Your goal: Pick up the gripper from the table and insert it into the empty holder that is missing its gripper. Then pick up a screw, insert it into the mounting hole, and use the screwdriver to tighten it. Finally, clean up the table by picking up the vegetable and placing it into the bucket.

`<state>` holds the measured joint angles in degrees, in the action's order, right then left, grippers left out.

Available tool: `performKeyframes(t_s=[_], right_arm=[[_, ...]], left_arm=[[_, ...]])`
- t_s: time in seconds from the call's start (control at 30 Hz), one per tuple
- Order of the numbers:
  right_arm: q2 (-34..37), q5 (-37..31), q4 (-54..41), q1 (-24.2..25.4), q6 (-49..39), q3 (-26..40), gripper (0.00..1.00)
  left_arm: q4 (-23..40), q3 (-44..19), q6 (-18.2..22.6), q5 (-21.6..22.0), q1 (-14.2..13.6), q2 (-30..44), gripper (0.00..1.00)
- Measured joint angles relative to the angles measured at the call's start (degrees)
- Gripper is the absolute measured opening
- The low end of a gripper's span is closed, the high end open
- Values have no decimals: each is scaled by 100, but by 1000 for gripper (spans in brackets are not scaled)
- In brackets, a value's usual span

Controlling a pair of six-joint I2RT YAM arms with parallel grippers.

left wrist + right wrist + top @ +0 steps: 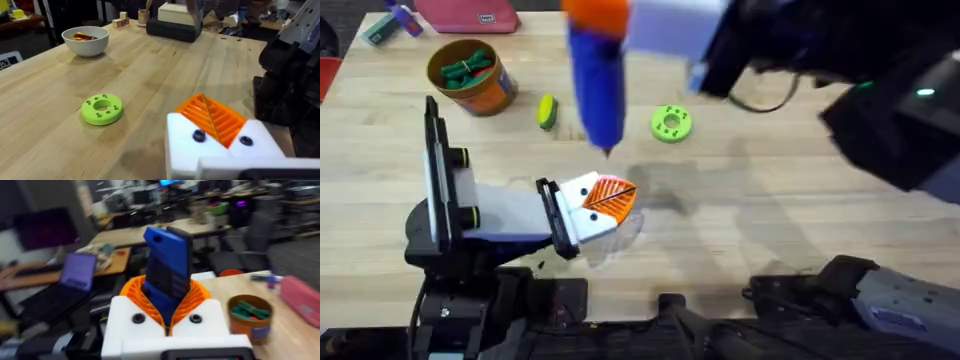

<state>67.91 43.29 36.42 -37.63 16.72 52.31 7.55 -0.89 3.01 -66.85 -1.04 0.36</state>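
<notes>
The right hand [167,322] is clamped on the screwdriver [596,85], a blue cylinder hanging upright with its thin metal tip pointing down just above the left hand [603,203]; from the right wrist its blue body [167,272] rises between the orange ribbed pads [132,292]. The left hand [217,125] lies low over the wooden surface [770,190], its white blocks bearing orange ribbed fingers [212,115] pressed together with nothing between them. Beyond the left hand, just beside the screwdriver, lies the vegetable [548,111], a small yellow-green oval. Farther the same way stands the bucket [472,76], round and orange with a tan rim, holding green pieces; it is well apart from the left hand. A green disc [671,123] with holes sits on the screwdriver's other side. A white bowl [85,40] stands well beyond the disc.
</notes>
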Motion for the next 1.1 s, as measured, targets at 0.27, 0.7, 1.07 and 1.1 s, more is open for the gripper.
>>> performKeyframes(t_s=[0.27, 0.7, 1.07, 1.1], right_arm=[[277, 337, 41, -703, -740, -9, 24], [277, 437, -229, -992, -1503, -9, 24], [277, 465, -424, -994, -2044, -9, 24], [277, 490, -392, -994, -2063, -9, 24]], left_arm=[[0, 0, 0, 0, 0, 0, 10], [0, 0, 0, 0, 0, 0, 10], [0, 0, 0, 0, 0, 0, 10], [0, 0, 0, 0, 0, 0, 10]])
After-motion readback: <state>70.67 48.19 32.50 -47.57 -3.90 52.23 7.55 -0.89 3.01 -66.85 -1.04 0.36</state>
